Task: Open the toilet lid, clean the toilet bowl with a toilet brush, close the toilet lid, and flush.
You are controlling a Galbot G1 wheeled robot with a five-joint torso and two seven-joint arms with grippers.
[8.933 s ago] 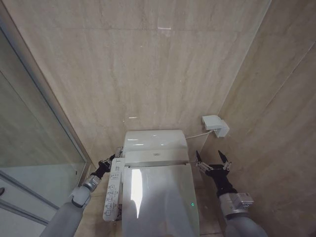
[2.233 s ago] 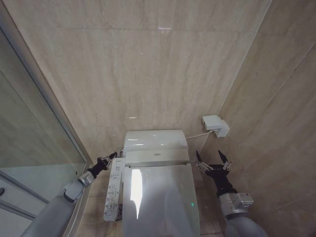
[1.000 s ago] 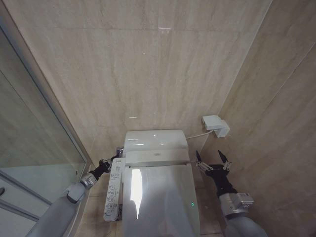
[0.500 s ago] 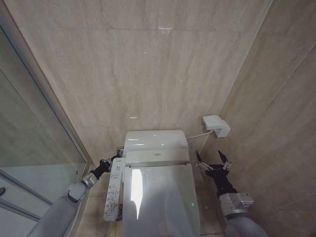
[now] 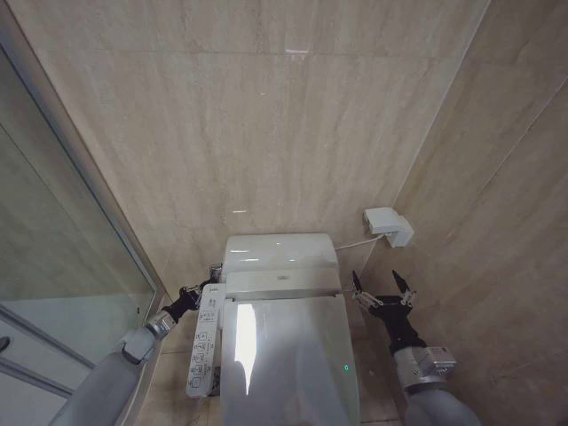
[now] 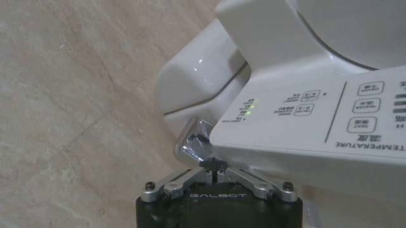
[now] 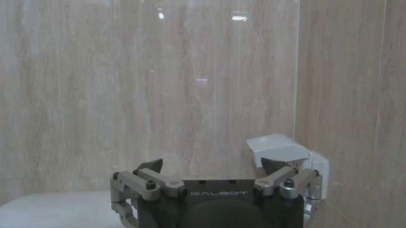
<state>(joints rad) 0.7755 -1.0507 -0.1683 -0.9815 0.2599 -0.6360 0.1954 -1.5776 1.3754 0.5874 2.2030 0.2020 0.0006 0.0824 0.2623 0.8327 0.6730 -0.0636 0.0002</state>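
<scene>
The toilet lid (image 5: 286, 355) lies closed, glossy white, and covers the toilet bowl. The toilet brush is out of view. My left gripper (image 5: 196, 287) sits at the left side of the tank (image 5: 280, 253), just behind the control panel (image 5: 202, 342). In the left wrist view that gripper (image 6: 214, 164) is shut, its tip right at the chrome flush lever (image 6: 195, 142) under the panel (image 6: 330, 118). My right gripper (image 5: 382, 288) hovers open to the right of the toilet, holding nothing; the right wrist view shows its fingers spread (image 7: 211, 166).
A white wall box (image 5: 388, 224) with a cable is mounted on the right wall above the right gripper, also seen as the wall box (image 7: 285, 149). A glass shower partition (image 5: 62, 231) bounds the left. Beige tile walls close in behind and to the right.
Since about two seconds ago the left gripper has barely moved, close to the tank side and flush lever. The right arm and lid have not moved.
</scene>
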